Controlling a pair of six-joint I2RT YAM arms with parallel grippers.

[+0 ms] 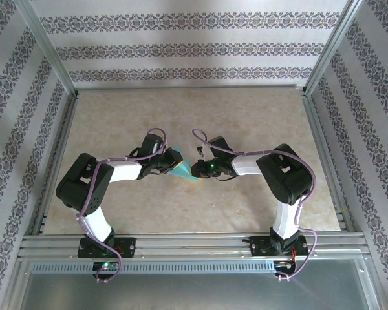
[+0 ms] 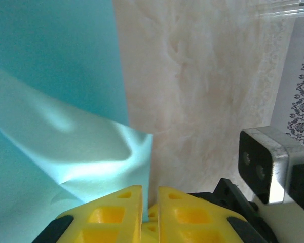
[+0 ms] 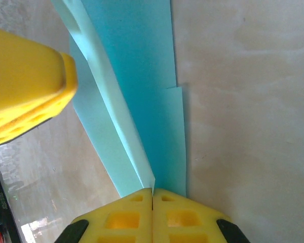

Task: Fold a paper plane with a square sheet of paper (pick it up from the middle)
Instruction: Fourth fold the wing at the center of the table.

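Square sheet of paper in closed right gripper, not in part-open left gripper.

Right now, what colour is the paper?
The paper is plain teal-turquoise, clearest in the right wrist view.

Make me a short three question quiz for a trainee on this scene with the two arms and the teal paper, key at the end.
1. True or false: the thin teal sheet of paper lies flat and untouched on the beige marbled table.
2. Which gripper pinches the paper? A left only, B right only, C both.
3. Fill in: the right gripper is ____ on a creased edge of the paper.
Key: 1 false, it is bent and held. 2 B, the left gripper does not grip it. 3 shut.
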